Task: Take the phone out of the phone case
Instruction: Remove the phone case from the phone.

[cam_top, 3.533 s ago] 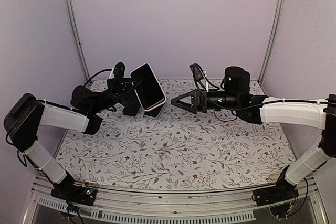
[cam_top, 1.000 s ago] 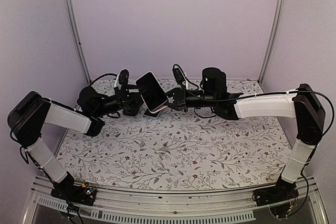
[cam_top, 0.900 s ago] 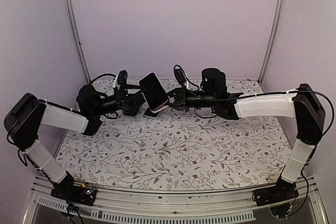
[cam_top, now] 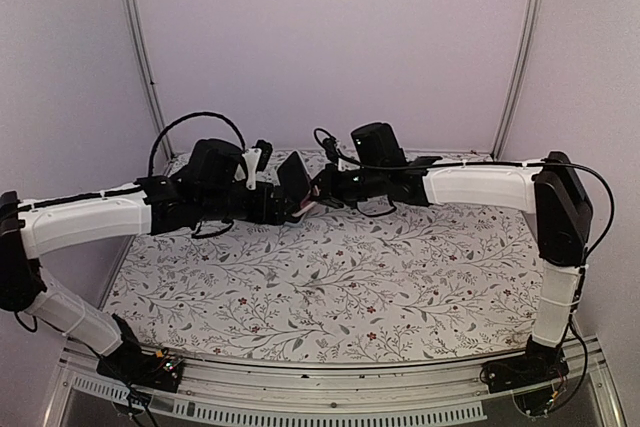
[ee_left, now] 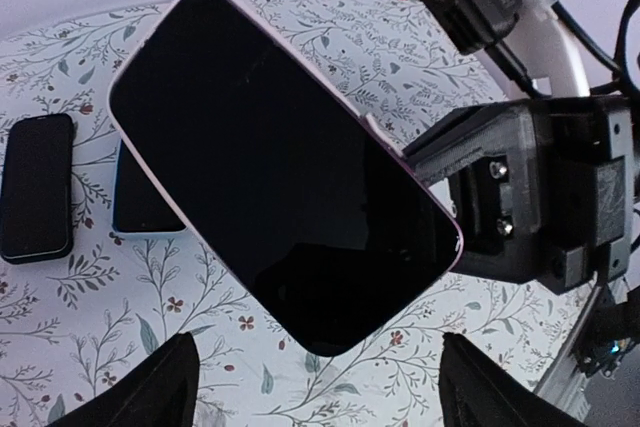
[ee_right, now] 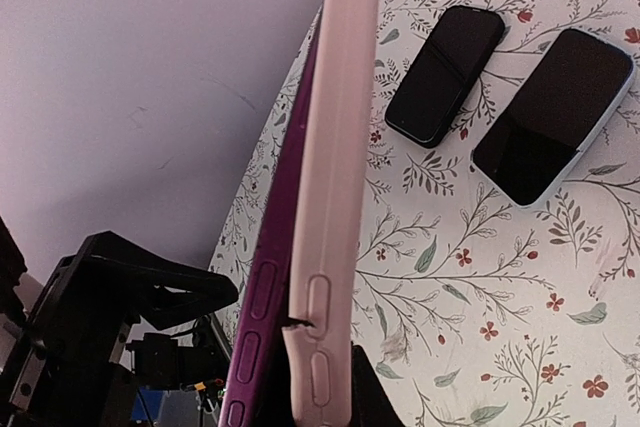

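Note:
The phone [ee_left: 280, 167] shows a black screen inside the pale pink phone case [ee_left: 378, 129] and hangs tilted above the table. My right gripper [ee_right: 310, 412] is shut on the case's lower end. Edge on in the right wrist view, the purple phone [ee_right: 265, 277] stands partly off the pink case [ee_right: 335, 127], whose side is split near the buttons. My left gripper [ee_left: 320, 397] is open, its fingers [ee_left: 150, 387] wide apart below the phone and touching nothing. In the top view, the left gripper [cam_top: 283, 209], the phone [cam_top: 293, 182] and the right gripper [cam_top: 318, 195] meet at the table's back centre.
Two other phones lie flat on the flowered table [cam_top: 330, 277] under the held one: a small black phone [ee_left: 37, 187] [ee_right: 445, 72] and a light-rimmed phone [ee_left: 140, 202] [ee_right: 555, 112]. The back wall and two metal posts [cam_top: 140, 57] stand close behind.
My left gripper has let go of the phone, opened wide and drawn back below it. The right gripper has moved left and shut on the case.

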### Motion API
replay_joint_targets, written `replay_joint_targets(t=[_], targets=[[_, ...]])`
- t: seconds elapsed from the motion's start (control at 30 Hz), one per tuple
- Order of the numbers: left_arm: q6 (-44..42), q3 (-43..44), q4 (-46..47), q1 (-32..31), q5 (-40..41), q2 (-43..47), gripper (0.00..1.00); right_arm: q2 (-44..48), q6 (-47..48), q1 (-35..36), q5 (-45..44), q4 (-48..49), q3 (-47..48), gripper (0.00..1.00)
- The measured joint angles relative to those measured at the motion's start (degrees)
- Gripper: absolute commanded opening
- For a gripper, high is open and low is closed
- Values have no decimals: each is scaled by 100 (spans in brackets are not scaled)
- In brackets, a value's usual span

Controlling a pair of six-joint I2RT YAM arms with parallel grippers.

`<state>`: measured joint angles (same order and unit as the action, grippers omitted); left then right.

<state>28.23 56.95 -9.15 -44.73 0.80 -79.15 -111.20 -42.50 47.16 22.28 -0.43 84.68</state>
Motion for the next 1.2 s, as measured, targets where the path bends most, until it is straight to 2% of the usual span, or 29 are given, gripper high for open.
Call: replay_joint_targets(t=[0.27,0.57,0.97,1.2], targets=[[-341,332,-549,-315,944,-345,81,-221,-85,9,-9,-341,341,0],[-621,892,-682,-522,1427,-787,75,-369,-236,17,26,-555,417,0],[-817,1115,-977,-857,2009,-1209,69,-431,-400,22,111,-564,516,0],[-898,1335,-1152,-1014,2605,-1565,64,-433,-450,20,181,-566,557,0]])
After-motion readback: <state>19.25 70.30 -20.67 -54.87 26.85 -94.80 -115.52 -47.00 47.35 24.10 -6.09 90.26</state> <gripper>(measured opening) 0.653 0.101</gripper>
